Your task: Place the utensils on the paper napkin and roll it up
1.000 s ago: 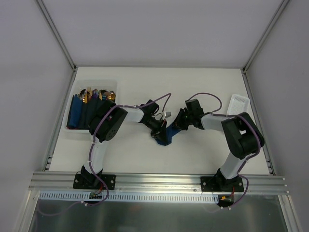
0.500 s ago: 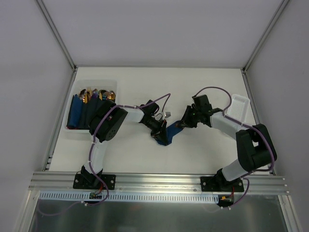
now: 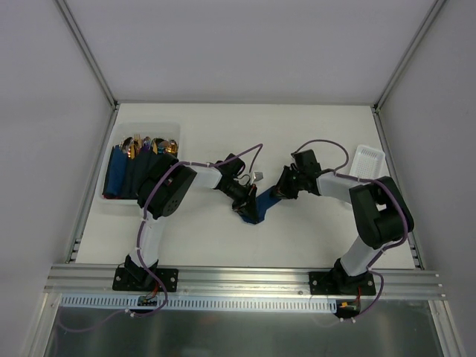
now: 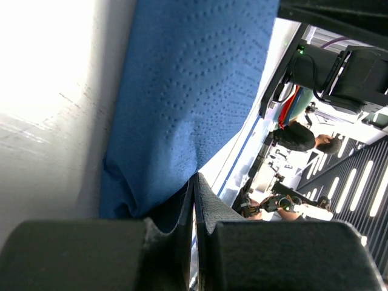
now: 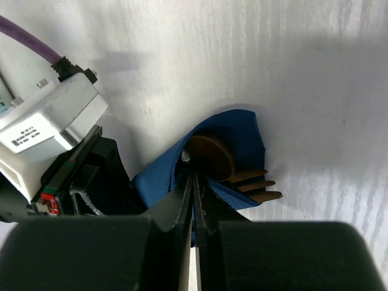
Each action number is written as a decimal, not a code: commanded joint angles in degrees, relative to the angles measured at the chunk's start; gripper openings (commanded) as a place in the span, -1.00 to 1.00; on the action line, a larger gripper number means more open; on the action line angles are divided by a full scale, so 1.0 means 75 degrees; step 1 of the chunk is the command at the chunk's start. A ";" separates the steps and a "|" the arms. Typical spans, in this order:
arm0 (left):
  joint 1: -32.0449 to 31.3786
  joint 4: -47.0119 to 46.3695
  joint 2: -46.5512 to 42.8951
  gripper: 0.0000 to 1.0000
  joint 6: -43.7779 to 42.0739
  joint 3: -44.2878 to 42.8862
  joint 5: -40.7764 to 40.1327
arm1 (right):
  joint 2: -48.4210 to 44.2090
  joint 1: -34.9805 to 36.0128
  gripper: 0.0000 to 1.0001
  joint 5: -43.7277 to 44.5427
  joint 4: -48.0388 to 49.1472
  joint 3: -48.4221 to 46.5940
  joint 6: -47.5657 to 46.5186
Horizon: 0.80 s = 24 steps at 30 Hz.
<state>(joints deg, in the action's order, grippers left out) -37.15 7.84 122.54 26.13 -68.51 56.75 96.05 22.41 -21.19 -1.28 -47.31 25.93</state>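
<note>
The paper napkin (image 3: 263,201) lies as a dark blue bundle near the middle of the table (image 3: 223,126), slanting from 7 o'clock up to 1 o'clock, with an arm at each end. The left gripper (image 3: 249,208) reaches in from 10 o'clock to the lower end. In the left wrist view its fingers (image 4: 79,254) are pressed together with only a thin slit between them, and a fold of the paper napkin (image 4: 188,91) is drawn down into that slit at the left gripper (image 4: 194,206), so it pinches the paper. The right gripper (image 3: 277,193) comes in from 2 o'clock to the upper end. In its wrist view the right gripper (image 5: 193,194) is likewise closed to a hairline, its tips meeting the edge of the paper napkin (image 5: 239,130) where the roll opens. The utensils (image 5: 209,154) sit inside the roll there, with a round brown-gold bowl end and a few tines sticking out toward 4 o'clock. At 9 o'clock of the bundle stands a clear bin (image 3: 115,206) holding dark blue rolls (image 3: 123,171) with gold ends, and at 2 o'clock, near the table's edge, a white tray (image 3: 370,158).
</note>
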 commanded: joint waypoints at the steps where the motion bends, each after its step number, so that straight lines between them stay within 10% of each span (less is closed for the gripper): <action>1: -0.0051 0.0303 -0.0119 -1.00 -0.0402 0.0310 -0.0981 | 0.0294 0.0000 -0.93 -0.0093 0.0381 0.0097 0.0140; 12: -0.0648 0.0233 -0.0859 -1.00 -0.0496 0.0463 -0.0782 | 0.0494 -0.0012 -1.00 0.0353 0.0370 0.0249 0.0210; 24: -0.0637 0.0198 0.0840 -1.00 0.0253 0.0170 -0.0067 | 0.0319 -0.0012 -1.00 0.0423 -0.0051 0.0191 0.0070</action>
<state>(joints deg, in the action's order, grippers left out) -40.97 6.39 123.46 26.79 -68.34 58.70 98.08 22.35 -23.00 2.13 -46.63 28.34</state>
